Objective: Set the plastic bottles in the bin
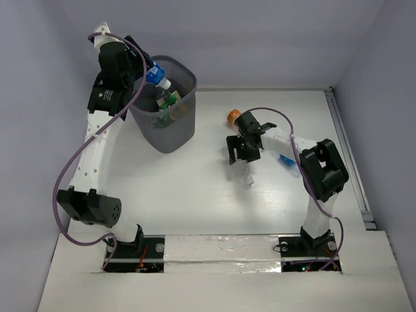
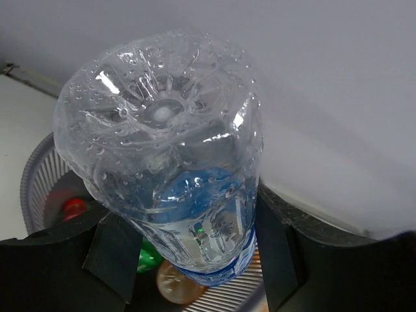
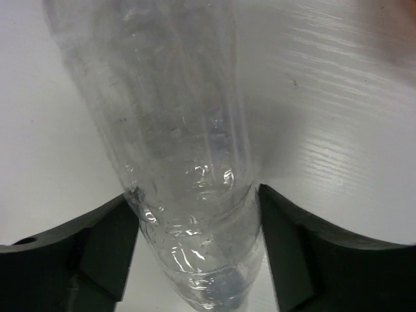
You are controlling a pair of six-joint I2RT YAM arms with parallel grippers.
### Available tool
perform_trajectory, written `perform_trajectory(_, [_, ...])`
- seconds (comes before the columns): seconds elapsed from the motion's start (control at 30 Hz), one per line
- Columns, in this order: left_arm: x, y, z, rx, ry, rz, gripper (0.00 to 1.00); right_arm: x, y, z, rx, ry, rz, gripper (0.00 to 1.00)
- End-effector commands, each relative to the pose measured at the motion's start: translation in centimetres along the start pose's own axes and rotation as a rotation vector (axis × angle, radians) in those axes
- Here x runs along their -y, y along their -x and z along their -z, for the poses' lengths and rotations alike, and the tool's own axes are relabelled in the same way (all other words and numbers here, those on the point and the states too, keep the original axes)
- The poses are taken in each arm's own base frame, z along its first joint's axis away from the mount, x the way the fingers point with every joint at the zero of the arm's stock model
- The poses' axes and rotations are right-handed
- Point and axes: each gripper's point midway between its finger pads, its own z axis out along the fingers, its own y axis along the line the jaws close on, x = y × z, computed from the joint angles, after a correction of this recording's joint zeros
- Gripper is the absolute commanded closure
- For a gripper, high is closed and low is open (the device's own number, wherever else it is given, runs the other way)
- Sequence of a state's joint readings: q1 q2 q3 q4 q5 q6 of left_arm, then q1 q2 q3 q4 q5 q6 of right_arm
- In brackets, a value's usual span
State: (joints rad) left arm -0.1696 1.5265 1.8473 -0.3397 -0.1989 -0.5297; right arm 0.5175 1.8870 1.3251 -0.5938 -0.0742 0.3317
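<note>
The dark mesh bin (image 1: 170, 133) stands at the far left and holds several bottles, one green-labelled (image 1: 168, 102). My left gripper (image 1: 148, 79) is shut on a clear blue-labelled bottle (image 1: 156, 76) and holds it over the bin's far-left rim. In the left wrist view this bottle (image 2: 162, 149) fills the gap between the fingers (image 2: 114, 257), base toward the camera, with the bin (image 2: 29, 175) below. My right gripper (image 1: 242, 159) is down at the table, its jaws closed against both sides of a clear bottle (image 1: 246, 176), which also shows in the right wrist view (image 3: 175, 143).
An orange bottle (image 1: 233, 117) lies just behind the right gripper. A clear bottle with a blue label (image 1: 286, 160) lies under the right forearm. Walls close the table at the back and sides. A metal rail (image 1: 344, 143) runs along the right edge.
</note>
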Motion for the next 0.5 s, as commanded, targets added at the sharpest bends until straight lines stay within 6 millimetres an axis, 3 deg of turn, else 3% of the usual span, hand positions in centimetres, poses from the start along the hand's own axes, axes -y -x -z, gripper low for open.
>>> perform_trajectory(0.0, [-1.0,1.0,-0.2,0.048,0.035,-0.079,0.45,-0.8,2.3,1.2,0.110,0.017,0.001,0.29])
perform_trajectory(0.1, [-2.1,-0.4,-0.8,0.031,0.062,-0.101,0.45,-1.5,3.4,2.9,0.163,0.044,0.004,0.49])
perform_trajectory(0.17, [-2.9,-1.2,-0.9,0.024,0.082,-0.118,0.44,-2.2,4.2,4.3,0.203,0.056,0.013,0.54])
perform_trajectory(0.27, [-3.4,-1.9,-0.9,0.002,0.093,-0.132,0.25,-3.4,5.8,7.7,0.277,0.106,0.018,0.56])
perform_trajectory(0.33, [-3.6,-1.9,-0.6,0.003,0.094,-0.132,0.17,-5.6,7.5,12.0,0.366,0.191,0.032,0.56])
perform_trajectory(0.4, [-3.4,-1.5,0.1,0.006,0.085,-0.130,0.15,-7.5,9.8,16.6,0.467,0.268,0.030,0.56])
perform_trajectory(0.47, [-2.9,-0.9,1.1,0.008,0.065,-0.122,0.14,-9.8,10.9,20.8,0.536,0.366,0.030,0.56])
